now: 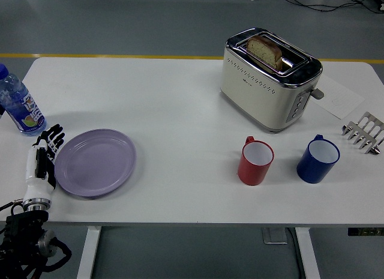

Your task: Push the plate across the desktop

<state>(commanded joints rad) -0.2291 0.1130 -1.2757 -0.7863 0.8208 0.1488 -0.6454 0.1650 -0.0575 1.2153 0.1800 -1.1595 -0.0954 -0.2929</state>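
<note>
A round lavender plate [96,162] lies flat on the white table [180,111] near its front left. My left hand [45,152] comes in from the lower left, fingers straight and spread, its edge right against the plate's left rim. It holds nothing. The right arm does not show.
A water bottle [17,104] stands at the left edge behind my hand. A cream toaster [267,80] holding bread sits at the back right. A red mug [255,161], a blue mug [317,159], a metal rack [363,132] and a paper sheet [339,98] fill the right side.
</note>
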